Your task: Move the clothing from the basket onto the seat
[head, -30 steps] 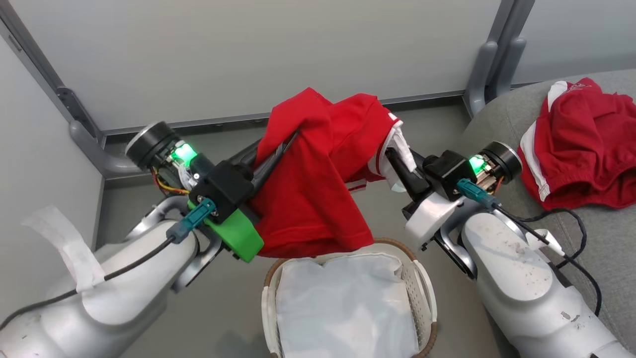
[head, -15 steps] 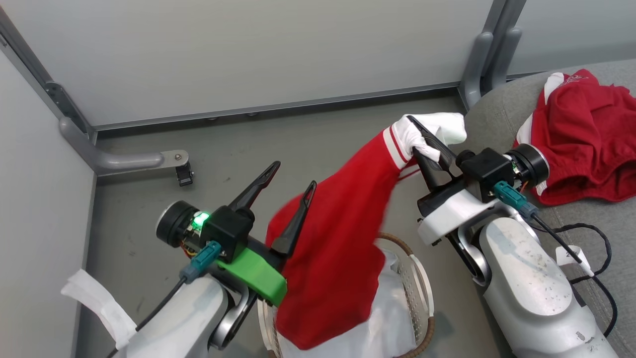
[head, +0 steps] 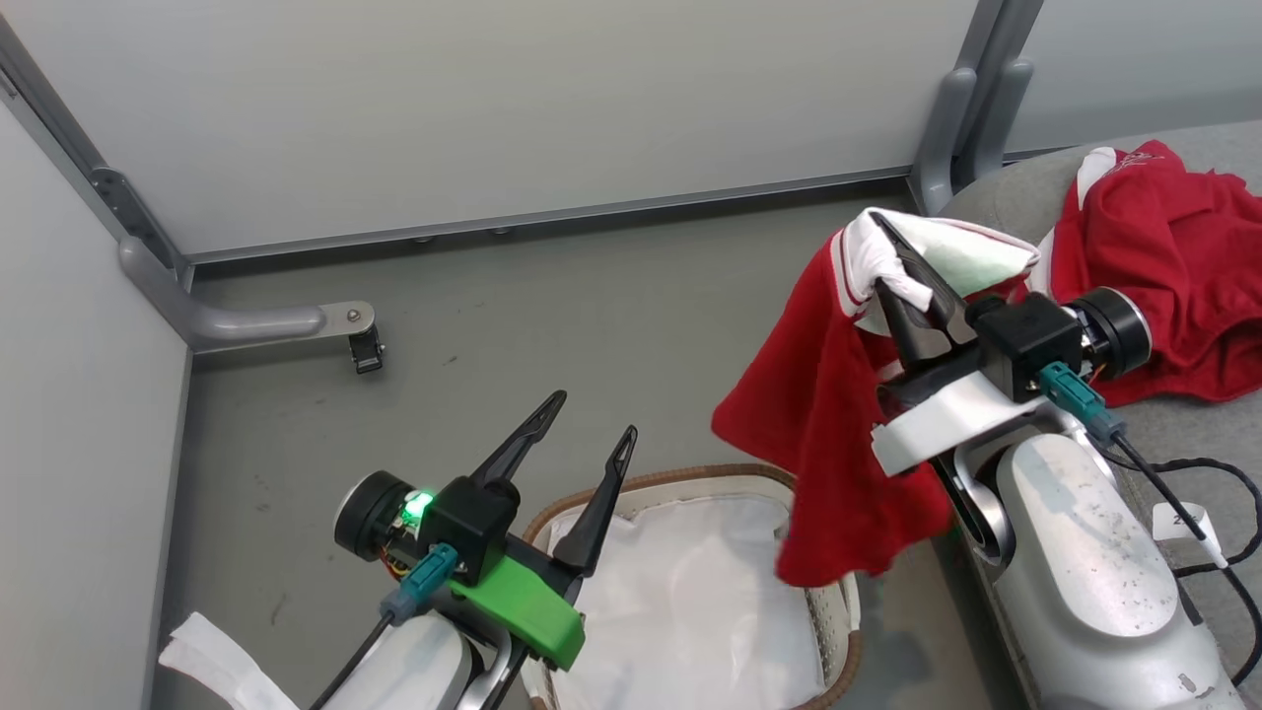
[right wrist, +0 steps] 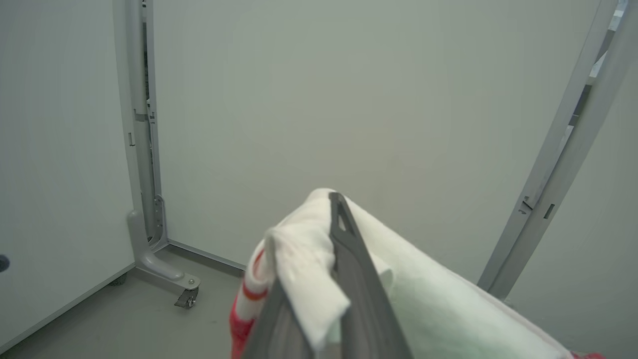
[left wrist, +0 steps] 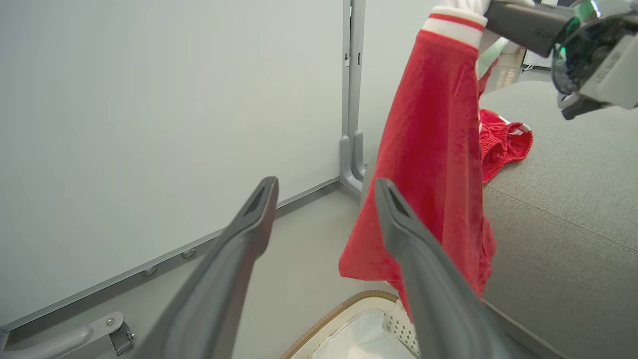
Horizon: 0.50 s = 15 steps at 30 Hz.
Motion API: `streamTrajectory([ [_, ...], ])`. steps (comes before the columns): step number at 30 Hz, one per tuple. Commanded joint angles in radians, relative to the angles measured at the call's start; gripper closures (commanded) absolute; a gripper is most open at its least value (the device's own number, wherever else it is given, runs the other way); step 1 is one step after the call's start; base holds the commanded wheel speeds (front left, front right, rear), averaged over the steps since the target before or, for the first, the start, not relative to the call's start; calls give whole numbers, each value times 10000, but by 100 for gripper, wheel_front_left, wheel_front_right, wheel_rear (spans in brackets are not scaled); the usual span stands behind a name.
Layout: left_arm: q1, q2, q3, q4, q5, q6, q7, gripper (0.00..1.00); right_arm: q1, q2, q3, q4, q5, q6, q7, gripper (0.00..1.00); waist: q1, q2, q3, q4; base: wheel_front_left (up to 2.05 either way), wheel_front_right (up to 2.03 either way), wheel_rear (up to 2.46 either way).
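My right gripper [head: 884, 229] is shut on the white-striped trim of a red garment [head: 828, 434], which hangs down beside the grey sofa [head: 1193, 434] at its left edge, above the basket's right end. The right wrist view shows the white trim [right wrist: 309, 269] pinched between the fingers [right wrist: 349, 249]. A second red garment [head: 1163, 247] lies crumpled on the sofa. The cream basket [head: 680, 480] with a brown rim sits below, holding a white sheet [head: 690, 602]. Open and holding nothing, my left gripper [head: 595, 416] stands over the basket's left end; the left wrist view has the hanging garment [left wrist: 433, 149] just beyond its fingers [left wrist: 398, 219].
Grey partition walls stand behind and to the left, with a metal foot and caster [head: 360, 340] on the floor. A partition post [head: 951, 118] rises beside the sofa's corner. Black cables [head: 1198, 473] lie on the sofa by my right arm.
My left gripper has let go of the red garment and dropped back over the basket. My right gripper has carried the garment rightward to the sofa's edge.
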Motion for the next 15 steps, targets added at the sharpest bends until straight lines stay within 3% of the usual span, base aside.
streamTrajectory([
  [1,209,-88,140,28,116,-86,-9,0,87,-45,-102,-101,-64,-14,-23,100,0,111,-2,-19,0,0,0],
  [9,532,-561,520,106,652,-403,-10,0,-50,-130,-719,-436,-133,-14,-23,100,0,111,66,-271,0,0,0],
  [15,606,-619,758,137,967,-515,-8,0,-194,-161,-1050,-864,-170,-14,-23,100,0,111,345,-1078,0,0,0],
])
